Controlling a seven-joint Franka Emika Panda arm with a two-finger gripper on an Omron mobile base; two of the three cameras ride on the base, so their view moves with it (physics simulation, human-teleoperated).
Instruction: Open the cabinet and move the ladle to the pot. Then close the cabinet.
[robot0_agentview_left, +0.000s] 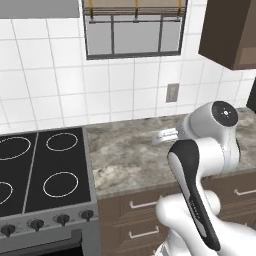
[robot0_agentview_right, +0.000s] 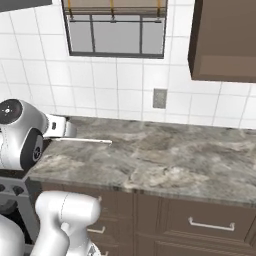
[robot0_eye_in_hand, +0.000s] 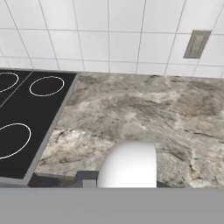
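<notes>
The cabinet (robot0_agentview_left: 232, 32) is a dark brown wall unit at the upper right, above the counter; it is also at the top right of the right base view (robot0_agentview_right: 225, 40). I see its side and underside, and no bar handle shows from here. My gripper (robot0_agentview_left: 167, 134) hangs low over the marbled counter, well below and left of the cabinet. In the right base view the gripper (robot0_agentview_right: 57, 127) is a white and grey block beside the arm's elbow. Its fingers are hidden by the hand. The ladle shows in its grasp. The pot is out of view.
A black cooktop (robot0_agentview_left: 45, 170) with ring burners lies left of the grey marbled counter (robot0_agentview_right: 165, 155), with knobs along its front. Brown drawers (robot0_agentview_right: 210, 222) with short handles sit under the counter. A window (robot0_agentview_left: 132, 30) and a wall outlet (robot0_agentview_left: 172, 92) are on the tiled wall.
</notes>
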